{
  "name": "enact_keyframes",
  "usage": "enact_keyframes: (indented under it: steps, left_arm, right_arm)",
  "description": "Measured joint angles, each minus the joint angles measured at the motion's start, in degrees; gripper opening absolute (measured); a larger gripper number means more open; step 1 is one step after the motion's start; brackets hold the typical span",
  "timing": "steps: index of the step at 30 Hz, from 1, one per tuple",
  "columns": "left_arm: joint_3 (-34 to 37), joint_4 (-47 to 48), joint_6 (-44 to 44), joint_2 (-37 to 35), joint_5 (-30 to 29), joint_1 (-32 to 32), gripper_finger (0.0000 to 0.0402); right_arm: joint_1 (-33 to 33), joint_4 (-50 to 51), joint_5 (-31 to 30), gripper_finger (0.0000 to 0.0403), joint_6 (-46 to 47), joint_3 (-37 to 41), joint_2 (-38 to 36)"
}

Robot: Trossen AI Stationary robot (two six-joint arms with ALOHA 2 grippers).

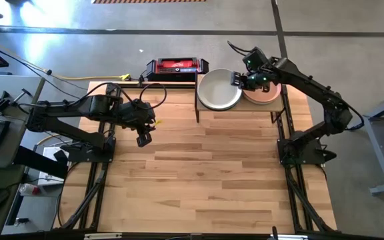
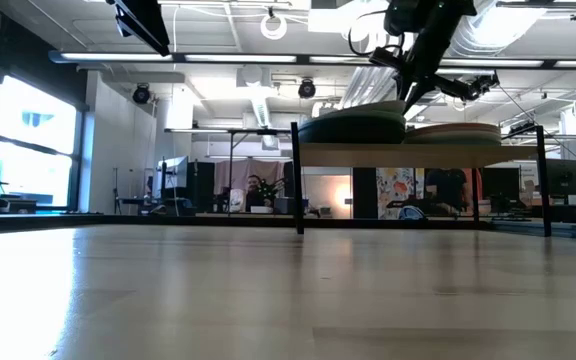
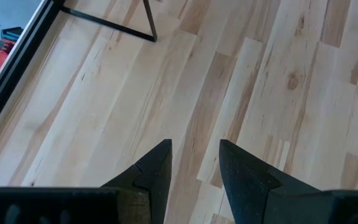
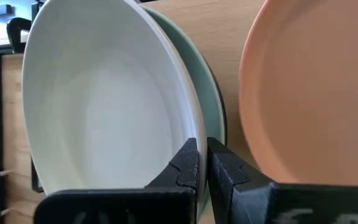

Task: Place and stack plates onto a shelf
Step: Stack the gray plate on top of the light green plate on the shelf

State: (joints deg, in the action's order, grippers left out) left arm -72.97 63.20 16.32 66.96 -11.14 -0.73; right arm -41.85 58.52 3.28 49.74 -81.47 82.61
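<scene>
Up on the wooden shelf (image 1: pixel 205 112) sits a smooth, round off-white plate (image 1: pixel 220 90) on a light green plate (image 4: pixel 211 93) (a salmon plate (image 1: pixel 264 95) lies beside them). The right gripper (image 1: pixel 240 80) pinches the off-white plate's rim. The left gripper (image 1: pixel 143 139) hangs over the table (image 1: pixel 212 173), fingers slightly apart, holding nothing.

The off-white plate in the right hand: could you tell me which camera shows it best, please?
The right wrist view: the off-white plate fills it, its rim pinched by the right hand, a green plate beneath. The high view shows it small, on the shelf. The low view shows its edge only. The left wrist view misses it.
</scene>
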Motion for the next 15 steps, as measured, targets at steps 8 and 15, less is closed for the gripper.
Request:
enact_keyframes:
  steps: [8,15]
  left_arm:
    - [0.00,0.00,0.00,0.00,0.00,0.00,0.0122]
    - [0.00,0.01,0.00,0.00,0.00,0.00,0.0122]
  right_arm:
    - [0.00,0.00,-0.64,0.0000,-1.38,0.00,0.00]
    - [0.00,-0.04,-0.21,0.0000,-2.26,0.00,-0.02]
